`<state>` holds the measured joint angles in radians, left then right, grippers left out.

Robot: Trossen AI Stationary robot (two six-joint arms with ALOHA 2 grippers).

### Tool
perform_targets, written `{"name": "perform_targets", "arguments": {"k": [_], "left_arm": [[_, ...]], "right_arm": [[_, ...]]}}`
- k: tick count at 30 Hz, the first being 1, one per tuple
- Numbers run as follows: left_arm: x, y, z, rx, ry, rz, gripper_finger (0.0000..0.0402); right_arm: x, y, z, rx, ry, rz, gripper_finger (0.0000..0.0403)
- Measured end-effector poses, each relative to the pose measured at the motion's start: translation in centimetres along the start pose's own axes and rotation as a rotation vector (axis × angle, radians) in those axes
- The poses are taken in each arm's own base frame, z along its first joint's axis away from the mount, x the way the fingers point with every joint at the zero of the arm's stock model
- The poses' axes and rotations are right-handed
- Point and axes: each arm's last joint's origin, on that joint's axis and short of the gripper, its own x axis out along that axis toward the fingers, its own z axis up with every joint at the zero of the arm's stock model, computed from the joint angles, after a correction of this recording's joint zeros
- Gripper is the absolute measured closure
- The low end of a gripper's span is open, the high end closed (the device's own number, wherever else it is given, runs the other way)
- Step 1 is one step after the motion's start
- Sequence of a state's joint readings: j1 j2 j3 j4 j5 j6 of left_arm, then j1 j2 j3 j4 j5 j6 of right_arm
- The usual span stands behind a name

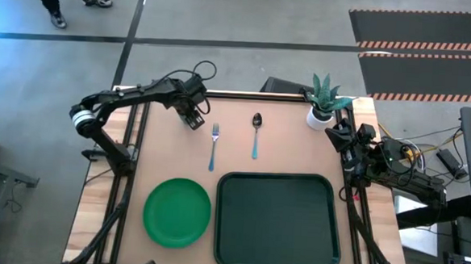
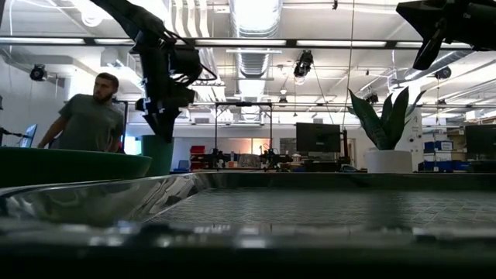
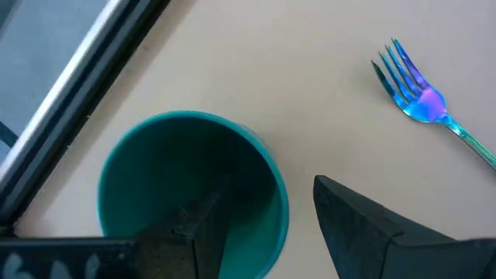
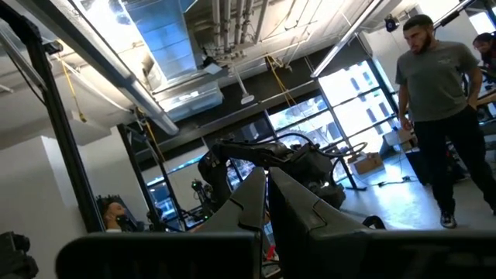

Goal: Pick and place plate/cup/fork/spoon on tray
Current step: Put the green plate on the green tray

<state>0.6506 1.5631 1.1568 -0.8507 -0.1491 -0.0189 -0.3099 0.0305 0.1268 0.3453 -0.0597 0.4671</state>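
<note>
The cup (image 3: pixel 190 194) stands upright on the counter (image 1: pixel 283 151) at its far left, close to the left edge. The left tool (image 1: pixel 194 118) is over it with fingers spread: in the left wrist view one finger (image 3: pixel 198 232) reaches down inside the cup's mouth and the other (image 3: pixel 364 225) sits outside the wall, so the rim lies between them, not yet pinched. In the low view the cup (image 2: pixel 159 153) shows just under that tool (image 2: pixel 163 116).

The fork (image 1: pixel 214 145) lies just right of the cup with its tines toward the far side, bare counter between the two. The spoon (image 1: pixel 255 135) lies parallel a little farther right, bowl toward the far side, apart from the fork.

The tray (image 1: pixel 278 221) fills the near right of the counter, its near rim close to the counter's near edge, its floor bare. The plate (image 1: pixel 177 212) lies flat just left of the tray, a thin gap between their rims.

The right tool (image 1: pixel 338 134) waits raised at the counter's far right edge, beside a potted plant (image 1: pixel 324 98), its fingers (image 4: pixel 302 205) pressed together on nothing. Open counter lies between the cutlery and the tray's far rim.
</note>
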Motion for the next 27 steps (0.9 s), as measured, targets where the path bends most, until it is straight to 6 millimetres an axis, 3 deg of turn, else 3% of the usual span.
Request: {"name": "perform_targets", "arguments": {"k": [13, 21, 27], "left_arm": [[-1.9, 0.4, 1.6, -0.016, -0.084, 0.040, 0.0233], [-5.6, 1.0, 3.0, -0.038, -0.213, 0.036, 0.0233], [-8.6, 1.4, 2.6, -0.053, -0.307, 0.030, 0.0233]], "right_arm": [[0.0, 0.0, 0.0, -0.006, 0.001, 0.000, 0.0394], [0.0, 0.0, 0.0, -0.005, 0.000, -0.001, 0.0394], [0.0, 0.0, 0.0, -0.006, 0.000, -0.001, 0.0394]]}}
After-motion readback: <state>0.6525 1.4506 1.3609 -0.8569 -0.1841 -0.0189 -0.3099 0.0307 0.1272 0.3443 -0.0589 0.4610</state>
